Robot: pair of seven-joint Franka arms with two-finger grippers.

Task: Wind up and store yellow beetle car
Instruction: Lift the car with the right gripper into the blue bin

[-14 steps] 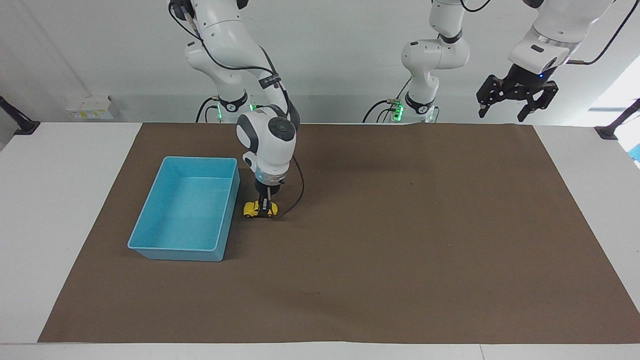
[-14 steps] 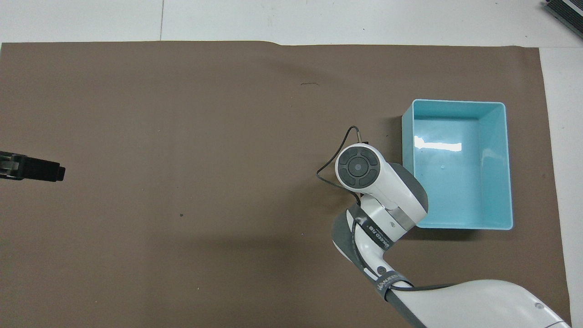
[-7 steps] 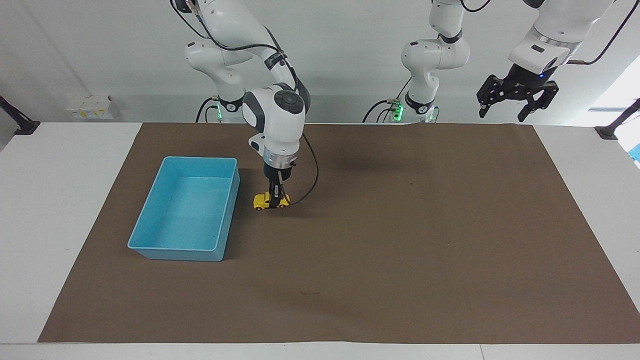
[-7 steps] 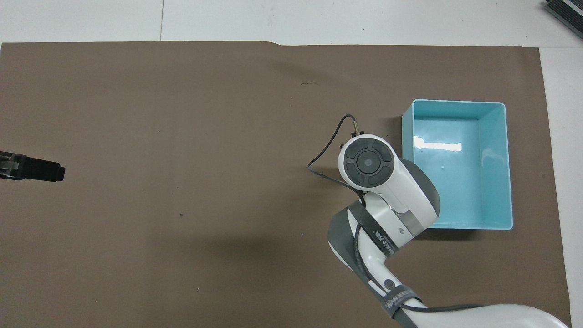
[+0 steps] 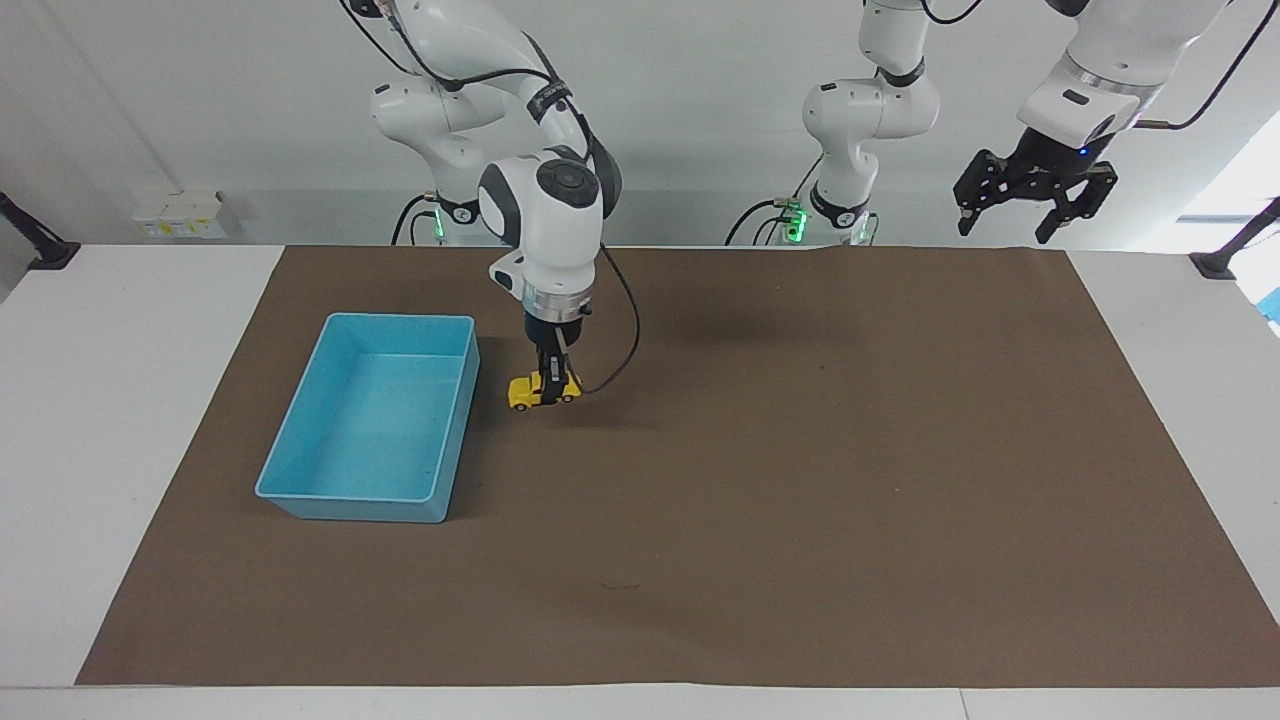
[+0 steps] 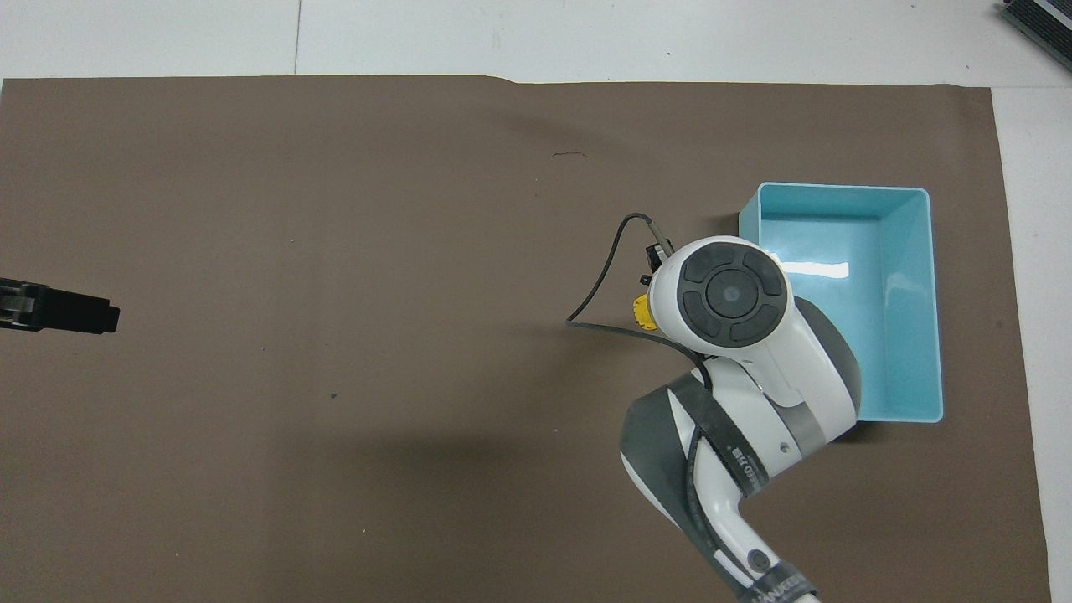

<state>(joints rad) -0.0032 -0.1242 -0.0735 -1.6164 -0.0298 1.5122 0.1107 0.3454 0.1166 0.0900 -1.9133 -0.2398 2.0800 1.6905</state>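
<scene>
Comparing the facing view with 1 second ago: the right gripper [image 5: 546,385], clamped on the yellow beetle car [image 5: 543,391], has risen, and the car now hangs clear of the brown mat [image 5: 800,480], beside the blue bin [image 5: 300,465], toward the mat's edge nearest the robots. The left gripper [image 5: 1032,207] waits high, jaws wide.

Overhead view: the right arm's wrist has shifted toward the bin; only a yellow sliver [image 6: 641,311] shows. Judgement: winding appears finished; storing has begun.
</scene>
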